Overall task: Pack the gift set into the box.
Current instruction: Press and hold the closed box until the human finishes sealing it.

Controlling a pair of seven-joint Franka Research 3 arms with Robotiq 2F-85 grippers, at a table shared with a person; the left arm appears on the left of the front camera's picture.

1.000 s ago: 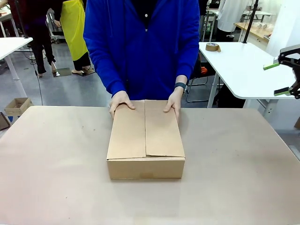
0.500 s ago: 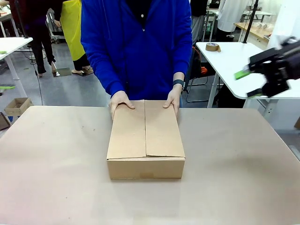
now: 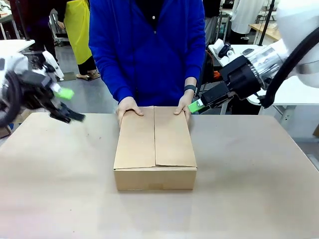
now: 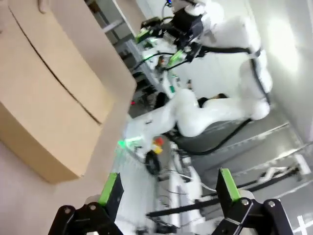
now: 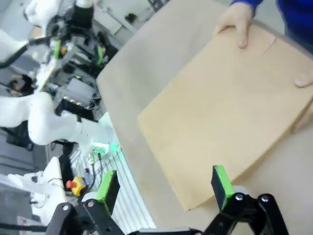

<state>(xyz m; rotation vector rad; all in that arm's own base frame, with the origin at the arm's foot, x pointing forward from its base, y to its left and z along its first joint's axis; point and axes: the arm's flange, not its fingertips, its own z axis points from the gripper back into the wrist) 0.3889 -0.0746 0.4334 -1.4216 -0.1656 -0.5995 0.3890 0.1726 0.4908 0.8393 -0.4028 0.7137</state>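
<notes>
— Since the table (image 3: 259, 189) bears one box (image 3: 154, 144) with its flaps down, which step would you call this?
— The closing end of the packing, I'd judge. The box sits mid-table, its long side running away from the robot, both top flaps flat and meeting along a centre seam. Whether the set is inside I can't tell; the flaps hide whatever it holds.
— Who has hold of it?
— A person in a blue top presses the far end down, one hand (image 3: 128, 108) on the left flap, the other hand (image 3: 183, 107) on the right flap.
— And the claws?
— Both gape wide, nothing between the pads. The left gripper (image 4: 168, 183) hangs above the table's left side, well apart from the box. The right gripper (image 5: 164, 181) hovers just beside the person's hand at the far right corner.
— Next move?
— My guess: each claw comes down onto a flap to hold it shut, the right one steering clear of those fingers, so the person can let go
</notes>
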